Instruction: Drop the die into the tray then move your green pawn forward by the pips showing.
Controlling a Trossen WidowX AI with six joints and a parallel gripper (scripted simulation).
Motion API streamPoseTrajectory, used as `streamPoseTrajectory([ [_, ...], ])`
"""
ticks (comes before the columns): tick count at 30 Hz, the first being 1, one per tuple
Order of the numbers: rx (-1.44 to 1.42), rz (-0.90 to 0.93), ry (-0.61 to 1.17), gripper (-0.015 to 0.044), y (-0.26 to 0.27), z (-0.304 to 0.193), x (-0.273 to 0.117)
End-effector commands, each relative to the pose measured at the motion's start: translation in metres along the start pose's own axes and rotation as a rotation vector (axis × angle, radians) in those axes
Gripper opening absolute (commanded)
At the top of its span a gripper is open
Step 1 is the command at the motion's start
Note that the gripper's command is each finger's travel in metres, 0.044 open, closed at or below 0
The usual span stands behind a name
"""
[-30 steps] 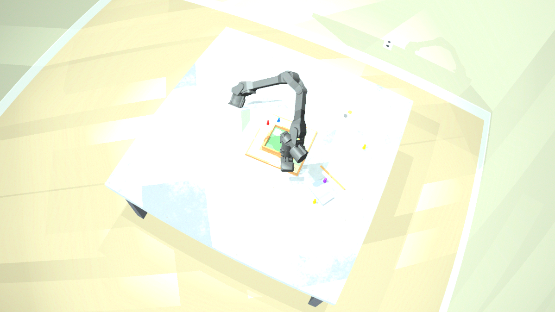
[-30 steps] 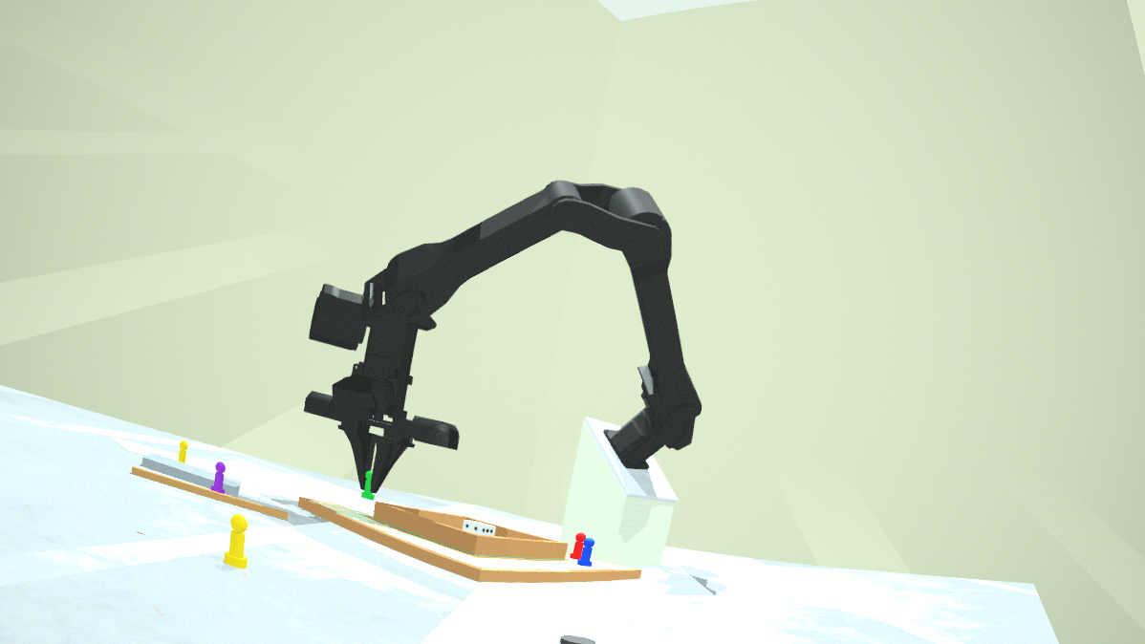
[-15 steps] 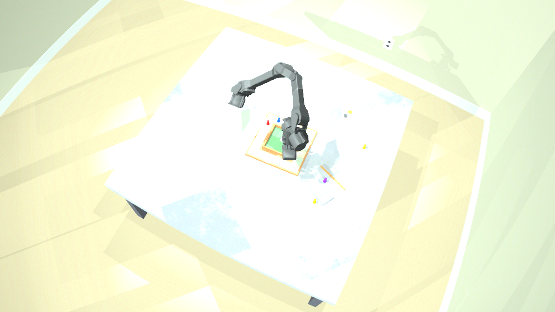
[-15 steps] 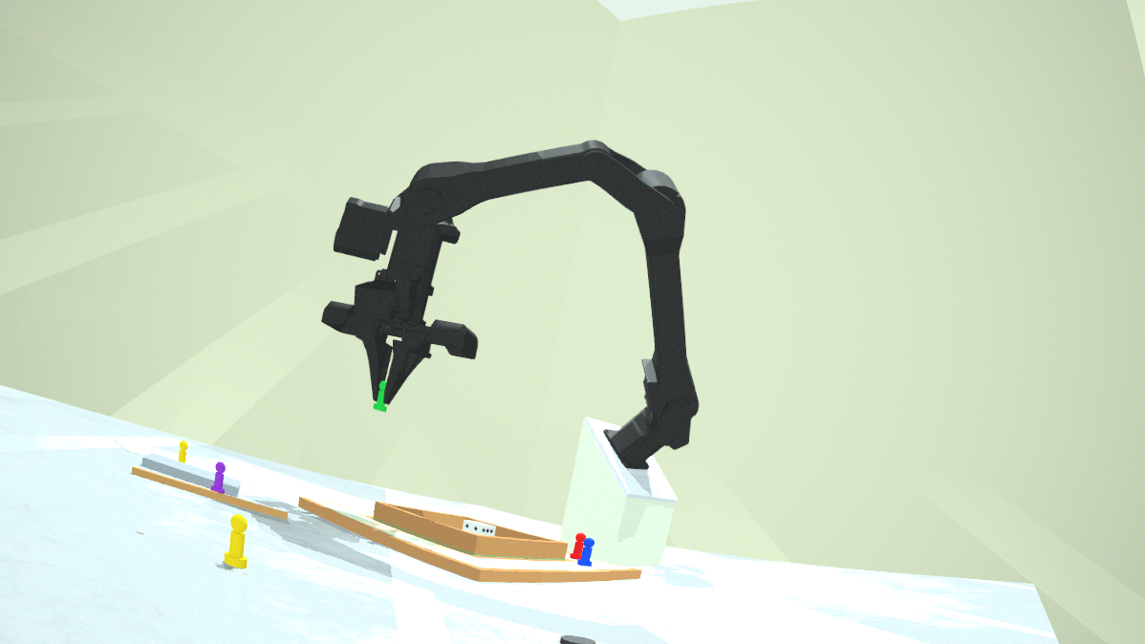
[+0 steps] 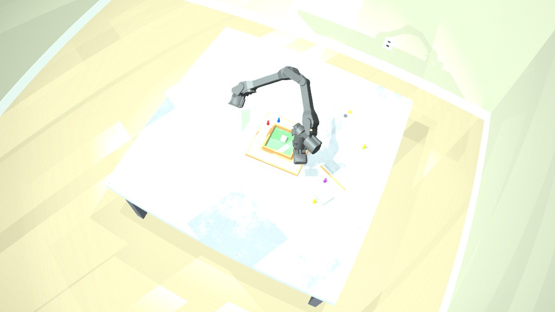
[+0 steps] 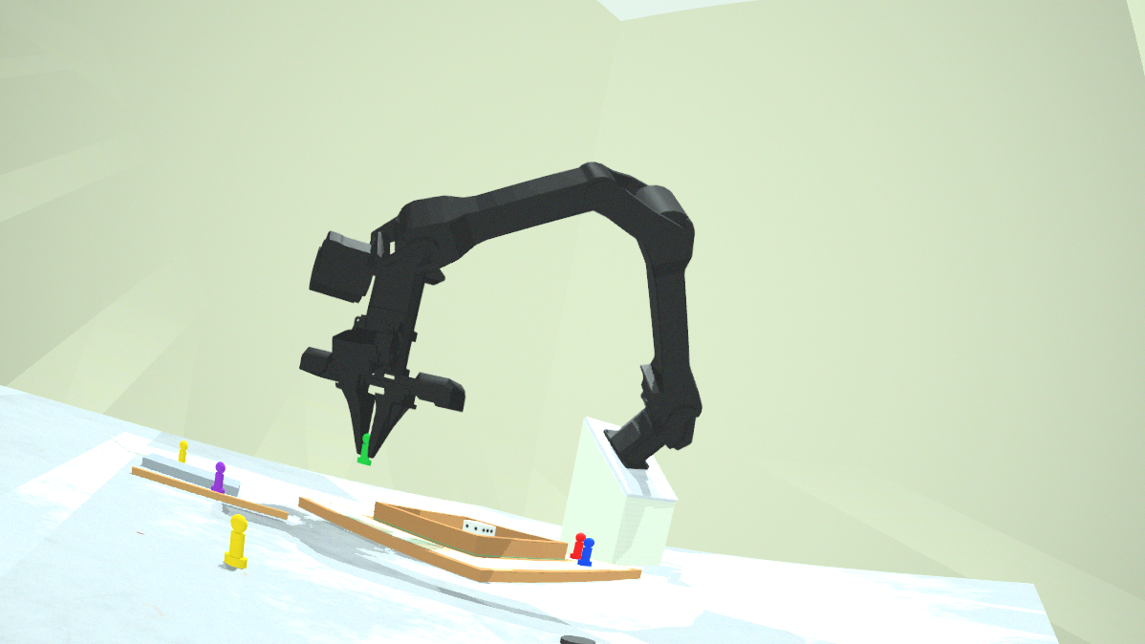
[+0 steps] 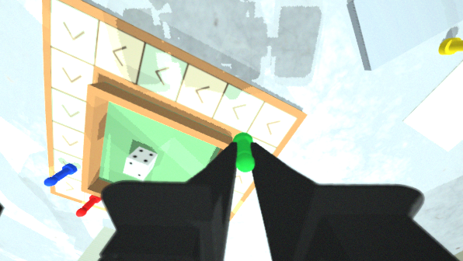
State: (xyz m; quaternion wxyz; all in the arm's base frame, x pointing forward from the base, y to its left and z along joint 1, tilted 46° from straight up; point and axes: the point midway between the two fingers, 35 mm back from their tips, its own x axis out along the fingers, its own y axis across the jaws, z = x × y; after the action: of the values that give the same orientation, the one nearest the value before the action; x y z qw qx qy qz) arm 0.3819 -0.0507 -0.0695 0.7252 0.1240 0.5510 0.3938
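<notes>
My gripper [image 6: 365,454] [image 7: 243,147] is shut on the green pawn [image 6: 365,449] [image 7: 245,161], holding it roughly upright, clear above the board [image 5: 271,165] [image 6: 552,574] [image 7: 46,78] near one corner. The white die [image 5: 284,138] [image 6: 478,527] [image 7: 140,163] rests in the green-floored tray [image 5: 277,153] [image 6: 432,534] [image 7: 93,132], with four pips on top in the wrist view. The red pawn [image 5: 268,122] [image 6: 578,546] [image 7: 88,206] and blue pawn [image 5: 278,120] [image 6: 587,551] [image 7: 60,175] stand close together at the board's far end from my gripper. The arm hides part of the board in the top view.
Beyond the board are a purple pawn [image 5: 325,180] [image 6: 218,478], yellow pawns [image 5: 363,146] [image 5: 314,201] [image 6: 236,543], a pale slab [image 6: 187,474], a wooden strip [image 5: 337,182] [image 6: 207,492] and a grey disc [image 5: 345,115]. The tray walls rise above the board's squares.
</notes>
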Motion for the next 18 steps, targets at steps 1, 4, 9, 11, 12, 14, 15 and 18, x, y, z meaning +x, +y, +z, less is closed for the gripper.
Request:
streamPoseTrajectory([
  [1, 0.010, 0.008, -0.007, 0.0000, 0.003, 0.008, 0.012],
  [4, 0.010, 0.008, -0.007, 0.0000, 0.003, 0.008, 0.015],
  [9, 0.010, 0.008, -0.007, 0.0000, 0.003, 0.008, 0.038],
  [11, 0.010, 0.009, -0.008, 0.0000, 0.003, 0.008, 0.046],
  [12, 0.010, 0.009, -0.008, 0.0000, 0.003, 0.008, 0.047],
  [14, 0.010, 0.009, -0.008, 0.0000, 0.003, 0.008, 0.047],
  [15, 0.010, 0.009, -0.008, 0.0000, 0.003, 0.008, 0.047],
  [18, 0.010, 0.009, -0.008, 0.0000, 0.003, 0.008, 0.049],
])
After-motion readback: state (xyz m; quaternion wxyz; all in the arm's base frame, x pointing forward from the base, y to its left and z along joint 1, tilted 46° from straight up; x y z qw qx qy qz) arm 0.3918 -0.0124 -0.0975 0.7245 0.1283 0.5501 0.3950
